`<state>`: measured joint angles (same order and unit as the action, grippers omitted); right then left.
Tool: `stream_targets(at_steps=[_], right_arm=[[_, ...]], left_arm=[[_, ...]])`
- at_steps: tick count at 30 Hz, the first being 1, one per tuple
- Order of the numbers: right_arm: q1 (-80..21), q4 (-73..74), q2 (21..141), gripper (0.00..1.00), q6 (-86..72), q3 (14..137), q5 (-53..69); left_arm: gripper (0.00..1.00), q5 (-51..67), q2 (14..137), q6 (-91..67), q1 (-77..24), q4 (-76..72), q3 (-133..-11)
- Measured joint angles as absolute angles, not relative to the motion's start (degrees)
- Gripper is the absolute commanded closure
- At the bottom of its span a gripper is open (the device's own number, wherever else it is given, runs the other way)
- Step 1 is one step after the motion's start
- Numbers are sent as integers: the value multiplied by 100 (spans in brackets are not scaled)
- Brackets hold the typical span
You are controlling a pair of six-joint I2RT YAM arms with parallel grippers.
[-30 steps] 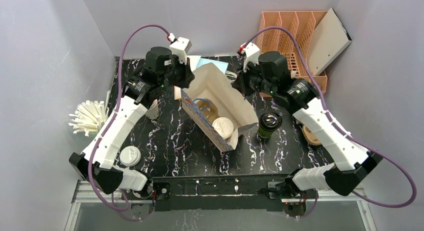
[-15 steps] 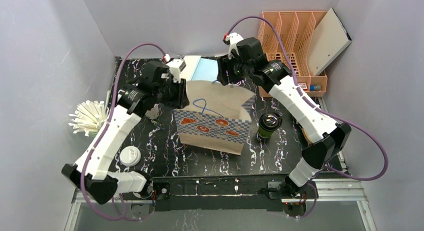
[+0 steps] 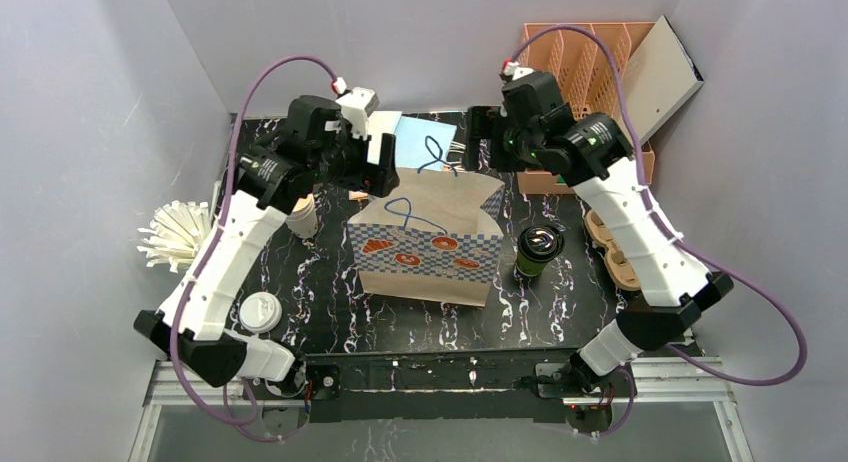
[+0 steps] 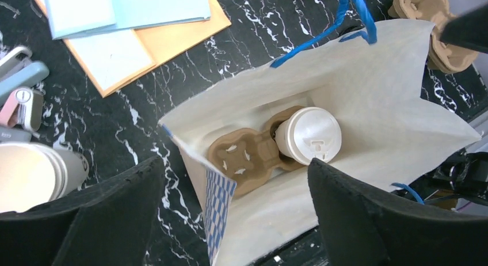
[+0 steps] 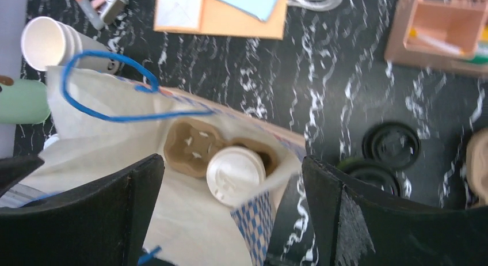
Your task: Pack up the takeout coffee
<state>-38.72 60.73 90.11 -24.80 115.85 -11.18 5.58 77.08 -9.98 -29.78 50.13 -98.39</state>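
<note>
The takeout coffee (image 3: pixel 539 250), a dark green cup with a dark top, stands on the black marbled table just right of the paper bag (image 3: pixel 425 252). The right wrist view shows this takeout coffee (image 5: pixel 368 173) partly behind my finger. The bag stands upright with its mouth open. Inside it a white-lidded cup (image 4: pixel 308 135) sits in a brown pulp carrier (image 4: pixel 241 159). My left gripper (image 3: pixel 378 168) hovers open above the bag's left rim, my right gripper (image 3: pixel 478 142) open above its back right rim. Both left gripper (image 4: pixel 235 165) and right gripper (image 5: pixel 231 162) hold nothing.
Stacked cream cups (image 3: pixel 303 219) stand left of the bag, with a straw holder (image 3: pixel 175 234) and a white lid (image 3: pixel 260 312) further left. Blue and orange papers (image 3: pixel 420 137) lie behind. An orange file rack (image 3: pixel 590 72), brown carriers (image 3: pixel 612 252) and a black lid (image 5: pixel 393 145) lie on the right.
Both grippers have opened and let go of the bag's rim. The bag, tilted and held open a second ago, now stands upright by itself. Both arms stayed above it.
</note>
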Motion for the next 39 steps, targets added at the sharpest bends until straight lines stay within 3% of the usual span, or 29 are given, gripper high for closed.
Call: stream_targets(at_steps=[7, 17, 21, 24, 27, 33, 39], right_arm=[[-3865, 7054, 8318, 6, -3330, 10930, -1684], [-3863, 7102, 8482, 7, -3586, 10403, -1175], [-3863, 7052, 8582, 19, -3575, 10269, -1092], [-3863, 7050, 8676, 40, -3566, 10256, -1122], [-3863, 7054, 8742, 62, -3535, 10259, -1190], [-3863, 7065, 8788, 98, -3406, 10326, -1350], [-3863, 7067, 8943, 99, -3092, 10718, -1577]], left_arm=[[5, 1173, 7902, -141, -2978, 4364, -9415], [9, 1391, 7996, 991, -2978, 3800, -9059], [11, 1339, 8211, 1236, -2978, 3588, -9059], [16, 1291, 8409, 1302, -2978, 3496, -9059], [26, 1267, 8569, 1286, -2978, 3439, -9059], [59, 1240, 8628, 1157, -2978, 3430, -9059], [90, 1256, 8615, 882, -2978, 3557, -9059]])
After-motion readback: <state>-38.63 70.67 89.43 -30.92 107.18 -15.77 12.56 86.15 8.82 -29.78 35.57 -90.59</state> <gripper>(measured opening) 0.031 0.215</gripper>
